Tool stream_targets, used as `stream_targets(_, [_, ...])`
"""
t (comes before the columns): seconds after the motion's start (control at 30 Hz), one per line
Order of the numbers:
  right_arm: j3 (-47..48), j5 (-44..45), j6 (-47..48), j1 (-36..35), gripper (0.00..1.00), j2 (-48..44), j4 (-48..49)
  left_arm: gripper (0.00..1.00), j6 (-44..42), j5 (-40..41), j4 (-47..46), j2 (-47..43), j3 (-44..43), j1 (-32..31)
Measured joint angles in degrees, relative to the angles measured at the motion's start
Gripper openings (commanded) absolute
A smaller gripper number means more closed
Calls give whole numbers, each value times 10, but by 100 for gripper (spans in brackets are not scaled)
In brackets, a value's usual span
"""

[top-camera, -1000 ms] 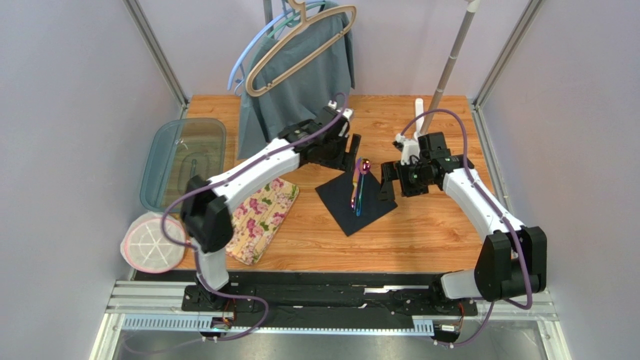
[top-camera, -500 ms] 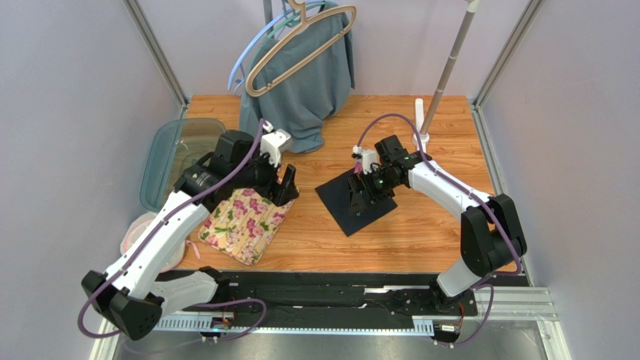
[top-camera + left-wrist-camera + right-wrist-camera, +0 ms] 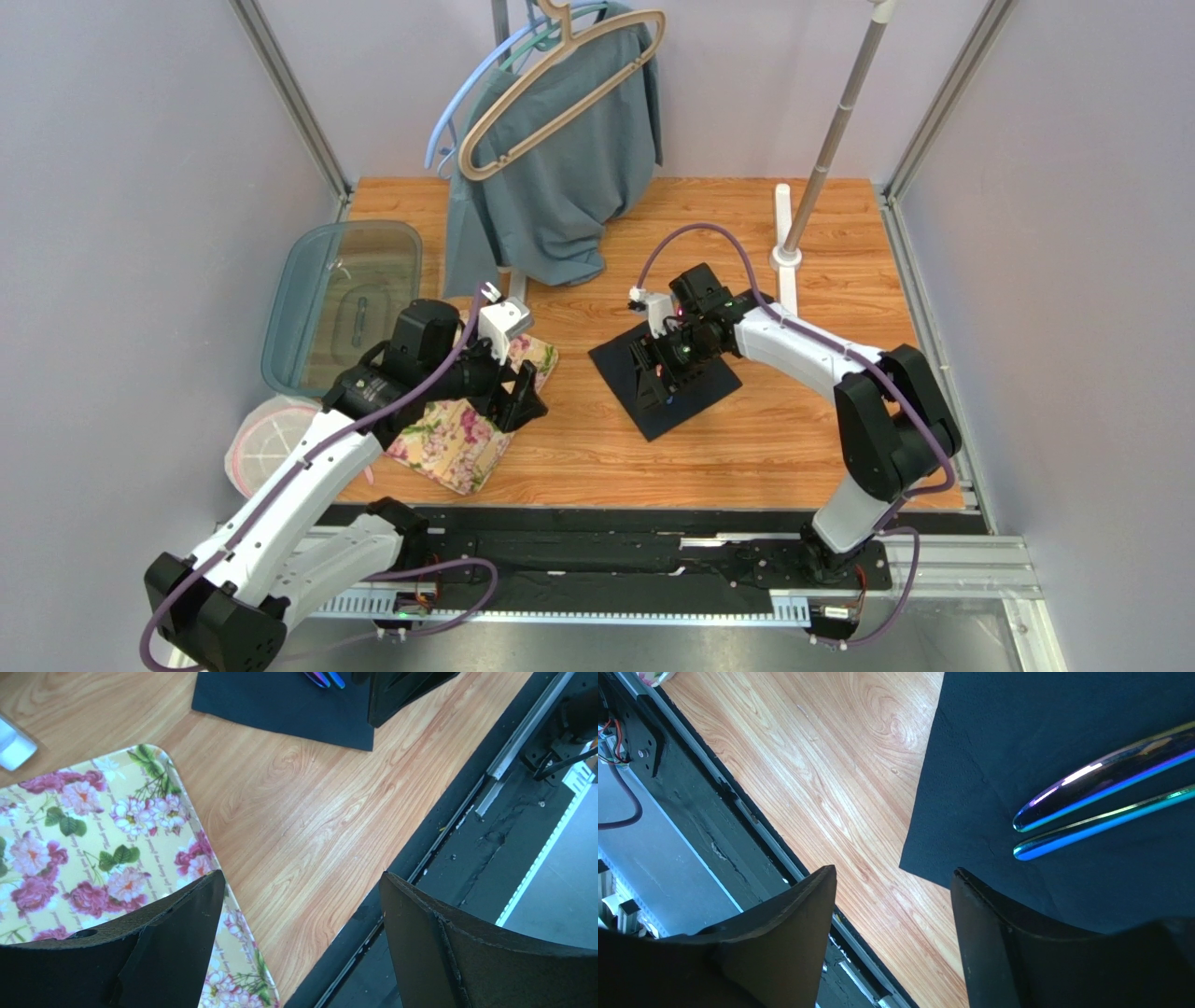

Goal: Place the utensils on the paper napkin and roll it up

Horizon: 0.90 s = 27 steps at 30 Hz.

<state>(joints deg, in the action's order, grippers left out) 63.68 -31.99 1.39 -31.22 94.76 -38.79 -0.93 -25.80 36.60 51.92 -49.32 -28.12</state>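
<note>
A: Where is the paper napkin (image 3: pixel 651 415)?

B: It lies flat on the wooden table (image 3: pixel 786 434), turned so it looks like a diamond from above. The utensils (image 3: pixel 1099 777) lie on it. The right wrist view shows two slim handle ends with a blue-purple sheen, side by side on the black paper, well inside the napkin's near edge.

A: And the right gripper (image 3: pixel 657 371)?

B: It is directly over the napkin and hides most of the cutlery in the top view. Its own camera shows the two fingers spread, with nothing pinched. One finger is over the napkin's edge and the other is off the napkin, over bare wood. I cannot tell whether either finger touches the paper.

A: What about the left gripper (image 3: pixel 522 403)?

B: It is to the left of the napkin, well clear of it, above the corner of the floral mat (image 3: pixel 460 448) closest to the napkin. In the left wrist view its fingers stand wide apart and hold nothing. Between them are the mat's edge, the wood and the black rail at the table's front edge.

A: Anything else near the napkin?

B: A grey-teal garment (image 3: pixel 561 182) hangs beyond it at the far side. A clear tub (image 3: pixel 337 301) sits past the mat, farther left of the napkin. A white pole (image 3: pixel 828 140) rises beyond the napkin's far right.
</note>
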Motion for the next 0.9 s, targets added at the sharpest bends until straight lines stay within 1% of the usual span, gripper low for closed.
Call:
stream_targets(0.03, [0,0,-1,-2,59,3,3,89,0,1,-3,-5,9,0])
stream_targets(0.1, [0,-1,-7,-6,57,9,12,89,0,3,-12,-14,17,0])
stream_targets(0.2, [0,1,-16,-17,50,14,27,89,0,2,-26,-20,17,0])
stream_targets(0.23, [0,2,-17,-20,47,15,31,89,0,0,-31,-21,17,0])
stream_targets(0.3, [0,7,-18,-27,44,18,39,88,-1,-2,-35,-19,17,0])
stream_targets(0.4, [0,19,-15,-34,32,26,44,86,-5,-5,-37,-14,17,0])
stream_targets(0.43, [-1,23,-12,-35,30,31,44,86,-7,-7,-38,-12,17,0])
stream_targets(0.63, [-7,44,23,-40,29,63,37,86,-23,-12,-42,-4,18,0])
stream_targets(0.9, [-12,64,90,-40,27,83,2,85,-41,-12,-44,14,18,0])
